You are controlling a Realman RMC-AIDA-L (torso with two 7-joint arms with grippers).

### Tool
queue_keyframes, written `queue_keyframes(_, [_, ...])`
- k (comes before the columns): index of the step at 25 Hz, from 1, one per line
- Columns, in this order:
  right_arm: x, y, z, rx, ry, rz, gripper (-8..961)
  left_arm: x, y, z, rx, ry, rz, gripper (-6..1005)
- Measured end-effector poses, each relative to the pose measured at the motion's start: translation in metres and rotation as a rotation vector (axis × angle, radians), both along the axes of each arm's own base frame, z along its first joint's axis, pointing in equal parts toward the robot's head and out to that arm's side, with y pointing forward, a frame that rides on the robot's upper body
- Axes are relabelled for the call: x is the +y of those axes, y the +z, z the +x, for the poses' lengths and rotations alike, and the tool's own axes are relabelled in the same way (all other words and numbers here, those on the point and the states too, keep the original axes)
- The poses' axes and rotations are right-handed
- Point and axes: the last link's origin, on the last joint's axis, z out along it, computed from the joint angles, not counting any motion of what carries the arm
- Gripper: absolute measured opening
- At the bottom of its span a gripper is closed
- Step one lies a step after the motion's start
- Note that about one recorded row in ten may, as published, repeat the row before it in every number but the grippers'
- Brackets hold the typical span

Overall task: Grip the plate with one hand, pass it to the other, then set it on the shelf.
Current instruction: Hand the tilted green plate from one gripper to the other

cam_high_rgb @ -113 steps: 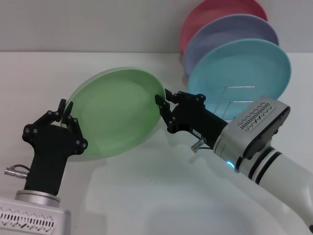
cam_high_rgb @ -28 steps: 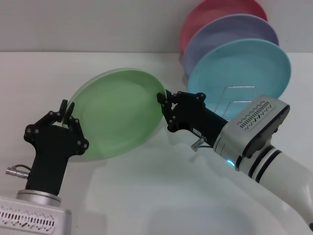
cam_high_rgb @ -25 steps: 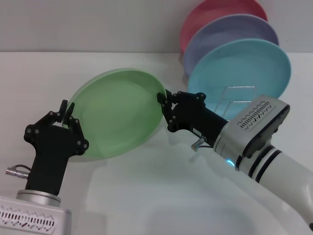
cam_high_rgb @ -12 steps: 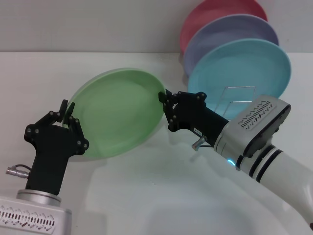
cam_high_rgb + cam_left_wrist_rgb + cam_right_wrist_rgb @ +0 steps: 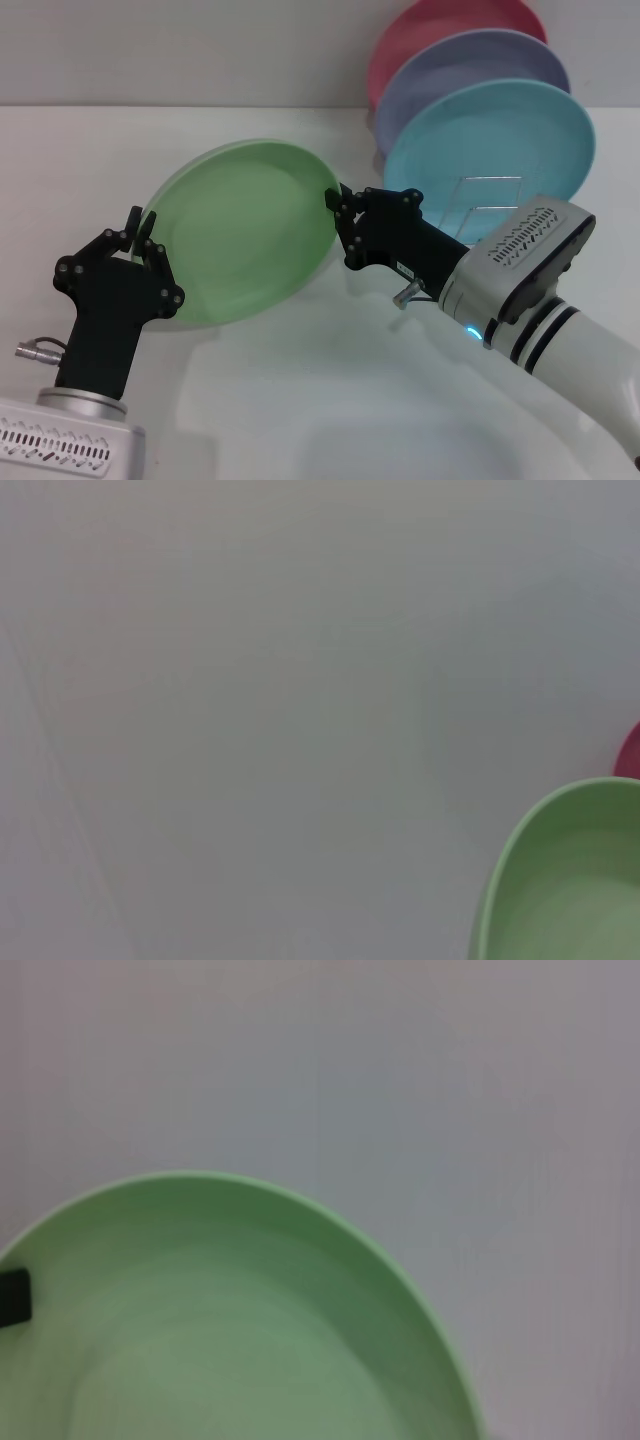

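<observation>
Our left claw (image 5: 141,243) and right claw (image 5: 338,208) both clench the tilted plate (image 5: 240,235) by opposite rims; the shelf (image 5: 490,205) stands beyond the right.

The plate (image 5: 240,232) hangs tilted above the white table (image 5: 300,400), spanning the gap between the left gripper (image 5: 140,235) at its 8 o'clock rim and the right gripper (image 5: 338,212) at 3 o'clock. Open tabletop lies from 9 to 12 o'clock. Toward 2 o'clock, the sky-blue plate (image 5: 500,135), lavender plate (image 5: 470,65) and pink plate (image 5: 440,25) crowd the shelf (image 5: 490,205).
</observation>
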Motion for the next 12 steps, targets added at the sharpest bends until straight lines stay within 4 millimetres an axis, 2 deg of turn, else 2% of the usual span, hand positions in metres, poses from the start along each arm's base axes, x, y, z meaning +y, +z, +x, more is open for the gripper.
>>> queue_keyframes(10, [-0.0009, -0.0004, -0.0004, -0.008, 0.01, 0.005, 25, 0.0014, 0.0052, -0.0029, 0.0, 0.003, 0.023, 42])
queue_keyframes(12, [-0.0009, -0.0002, 0.0005, -0.01, 0.008, 0.005, 23, 0.0016, 0.0082, -0.0035, -0.002, 0.003, 0.039, 104])
